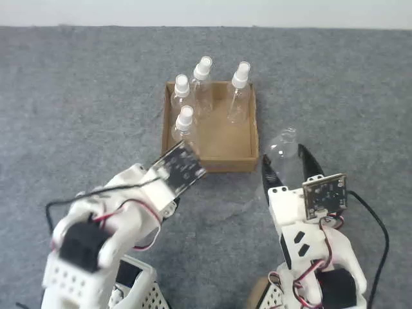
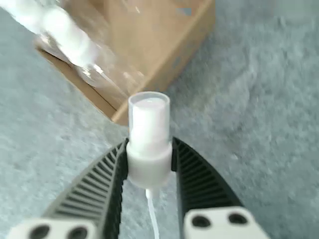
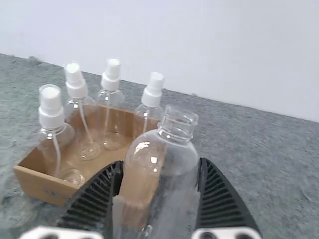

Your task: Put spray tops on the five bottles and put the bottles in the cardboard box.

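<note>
Currently, the left gripper is pinching a spray top, the right gripper clutching the uncapped bottle.

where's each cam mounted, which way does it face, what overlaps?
High: fixed above the table, looking down at the cardboard box with four capped bottles; left arm and right arm show at the lower edge.
Left wrist: on the left arm, looking along the left gripper, shut on a spray top, towards a box corner.
Right wrist: on the right arm, looking along the right gripper, shut on an uncapped bottle, towards the box.
Shared: all three show the box; high and right wrist show the uncapped bottle.
</note>
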Controlling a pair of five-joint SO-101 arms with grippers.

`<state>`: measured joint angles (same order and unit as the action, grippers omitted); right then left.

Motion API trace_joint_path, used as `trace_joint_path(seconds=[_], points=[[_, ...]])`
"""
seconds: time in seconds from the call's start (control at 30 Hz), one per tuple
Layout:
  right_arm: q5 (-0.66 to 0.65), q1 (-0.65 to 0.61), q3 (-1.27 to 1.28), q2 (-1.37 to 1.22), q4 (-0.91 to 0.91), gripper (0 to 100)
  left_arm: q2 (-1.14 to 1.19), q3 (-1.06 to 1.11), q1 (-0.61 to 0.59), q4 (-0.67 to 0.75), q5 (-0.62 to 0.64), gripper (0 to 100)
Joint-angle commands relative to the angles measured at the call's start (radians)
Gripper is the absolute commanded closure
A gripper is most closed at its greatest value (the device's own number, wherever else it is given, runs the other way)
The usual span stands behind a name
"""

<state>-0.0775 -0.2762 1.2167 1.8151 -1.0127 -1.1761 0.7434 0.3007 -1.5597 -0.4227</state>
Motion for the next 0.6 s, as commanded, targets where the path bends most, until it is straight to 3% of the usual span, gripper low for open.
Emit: trace_joint_path(seconds=[0.0, 0.3, 0.57], points=[[0.014, -0.079, -0.018, 0.001, -0.002, 96.1, -0.117, -0.05, -0.037, 0.101, 0.123, 98], [0.006, -0.278, -0.012, 0.001, 0.002, 96.1, -0.229, -0.048, -0.071, 0.279, 0.285, 98], [0.006, -0.335, -0.011, 0.001, 0.005, 95.7, -0.281, -0.048, -0.068, 0.423, 0.4, 99]])
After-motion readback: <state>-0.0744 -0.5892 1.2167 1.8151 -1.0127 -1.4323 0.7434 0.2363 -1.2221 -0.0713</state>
